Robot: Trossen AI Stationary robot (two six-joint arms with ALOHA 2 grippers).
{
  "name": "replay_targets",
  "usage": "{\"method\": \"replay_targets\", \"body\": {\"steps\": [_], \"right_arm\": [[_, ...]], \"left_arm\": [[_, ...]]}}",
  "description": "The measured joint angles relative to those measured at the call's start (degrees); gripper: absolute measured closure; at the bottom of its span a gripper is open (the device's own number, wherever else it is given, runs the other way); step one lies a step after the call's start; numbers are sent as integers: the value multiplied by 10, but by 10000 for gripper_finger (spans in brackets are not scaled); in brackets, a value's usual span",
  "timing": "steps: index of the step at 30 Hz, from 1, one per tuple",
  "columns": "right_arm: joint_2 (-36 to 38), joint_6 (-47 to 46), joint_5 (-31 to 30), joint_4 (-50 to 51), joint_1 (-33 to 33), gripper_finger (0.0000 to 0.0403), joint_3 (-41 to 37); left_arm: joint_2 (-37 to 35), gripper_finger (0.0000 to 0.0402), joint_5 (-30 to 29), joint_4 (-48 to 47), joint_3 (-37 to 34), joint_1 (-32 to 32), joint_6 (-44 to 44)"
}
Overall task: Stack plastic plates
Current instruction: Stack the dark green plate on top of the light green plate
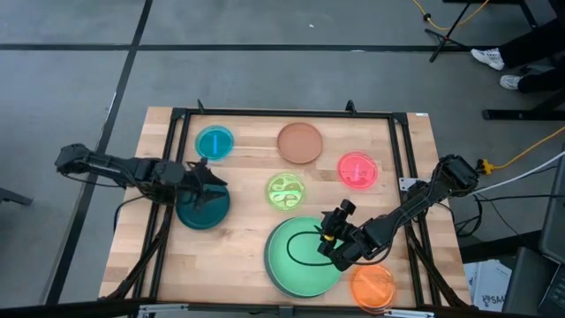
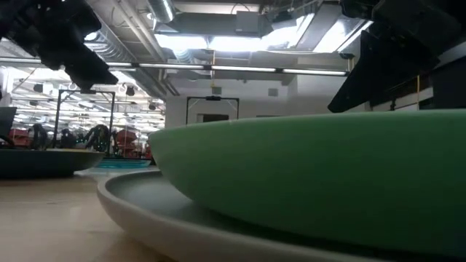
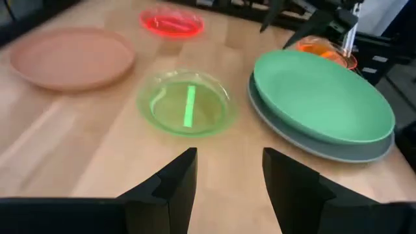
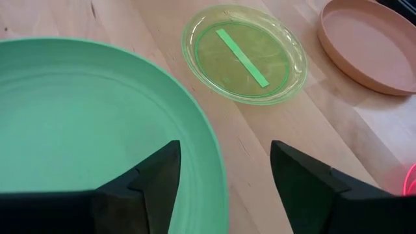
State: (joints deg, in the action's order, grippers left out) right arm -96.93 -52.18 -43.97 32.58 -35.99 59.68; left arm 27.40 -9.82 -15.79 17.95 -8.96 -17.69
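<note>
The mint green plate [image 1: 300, 261] lies inside the grey plate [image 3: 312, 151] near the table's near edge. My right gripper [image 1: 328, 231] is open. Its fingers straddle the mint plate's far rim, one over the plate and one over the bare wood, and no touch shows. My left gripper [image 1: 210, 181] hovers open over the far side of the dark teal plate [image 1: 199, 215] at the table's left. The lime-patterned plate [image 1: 285, 190] sits mid-table. The cyan plate [image 1: 214, 141], brown plate [image 1: 300, 141] and pink plate [image 1: 357, 168] lie toward the far edge. The orange plate [image 1: 372, 285] is at the near right.
A black metal frame [image 1: 282, 113] runs around the wooden table top. Bare wood lies between the lime-patterned plate and the dark teal plate, and along the near left. A person's shoes [image 1: 499, 66] show on the floor beyond the far right corner.
</note>
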Motion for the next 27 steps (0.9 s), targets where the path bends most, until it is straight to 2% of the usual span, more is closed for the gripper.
{"method": "replay_targets", "body": {"steps": [12,20,27], "right_arm": [[0,1,8,0,0,175,0],[0,1,10,0,0,175,0],[0,1,13,1,0,175,0]], "left_arm": [[127,233,-32,-69,102,-125,-121],[192,233,-32,-86,112,-199,-211],[207,234,-25,-133,112,-254,-307]]}}
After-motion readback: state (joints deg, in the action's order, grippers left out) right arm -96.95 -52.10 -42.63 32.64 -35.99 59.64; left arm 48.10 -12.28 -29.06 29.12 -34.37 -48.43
